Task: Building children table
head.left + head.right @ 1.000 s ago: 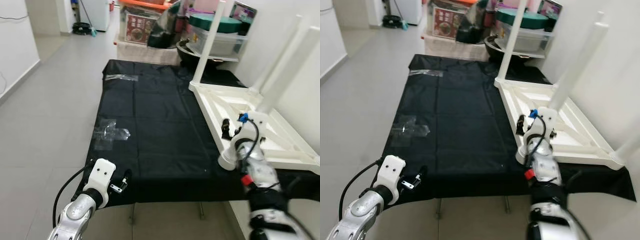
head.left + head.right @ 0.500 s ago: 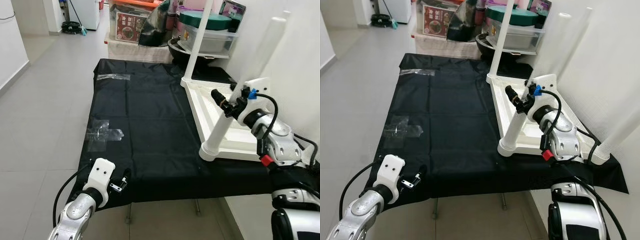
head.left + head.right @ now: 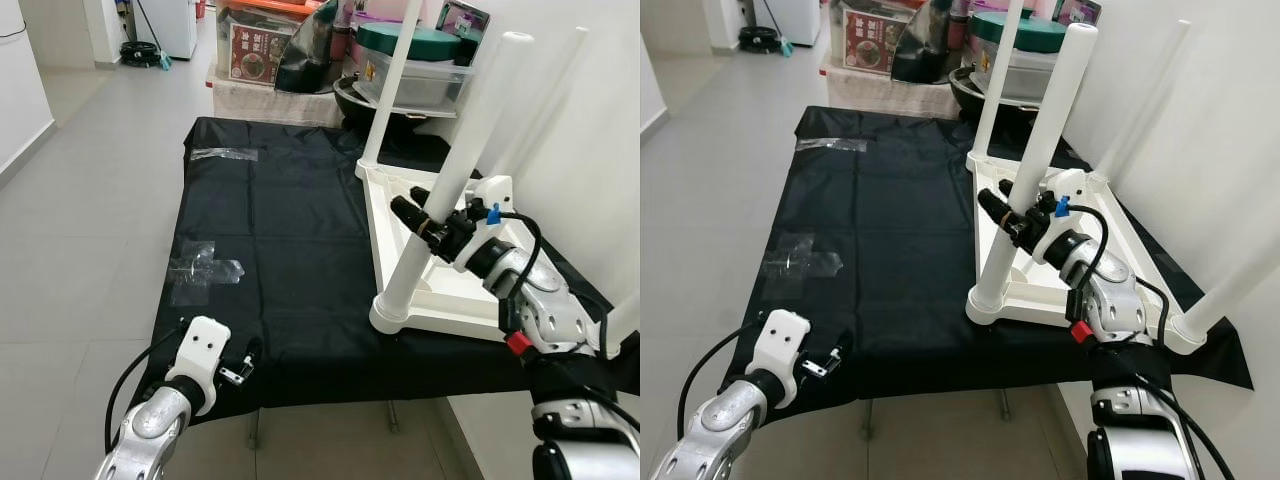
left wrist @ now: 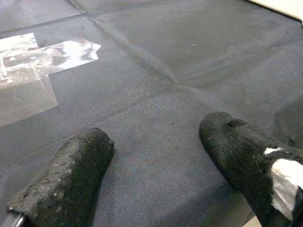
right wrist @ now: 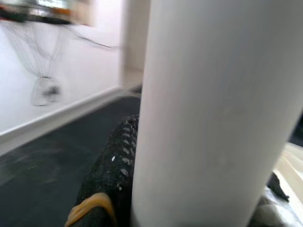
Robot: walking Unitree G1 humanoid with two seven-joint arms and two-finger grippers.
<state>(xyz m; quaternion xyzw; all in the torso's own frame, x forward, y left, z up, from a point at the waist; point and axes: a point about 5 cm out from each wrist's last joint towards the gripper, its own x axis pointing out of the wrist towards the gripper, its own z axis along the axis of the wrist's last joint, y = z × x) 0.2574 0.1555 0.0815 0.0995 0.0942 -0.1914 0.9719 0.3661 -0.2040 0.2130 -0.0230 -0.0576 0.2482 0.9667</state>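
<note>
left tool (image 3: pixel 245 362) low, fingers apart | right tool (image 3: pixel 418 217) raised, clamped

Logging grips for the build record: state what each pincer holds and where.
Right pincer clasps the near white table leg around mid-shaft. Left pincer holds nothing.

A white children's table (image 3: pixel 455 290) lies upside down on the right part of a black cloth (image 3: pixel 290 250), its underside frame facing up and its round white legs pointing upward. The nearest leg (image 3: pixel 440 195) rises from the table's near left corner and leans slightly to the right toward its top. The right gripper (image 3: pixel 425 222) is clamped on this leg about midway up: one black finger (image 5: pixel 111 175) lies against its side, and the leg's smooth white surface passes directly between the fingers. A second leg (image 3: pixel 392 85) stands at the far left corner, well beyond the fingers, and a third (image 3: pixel 1145 100) rises behind the gripped one, near the wall.
</note>
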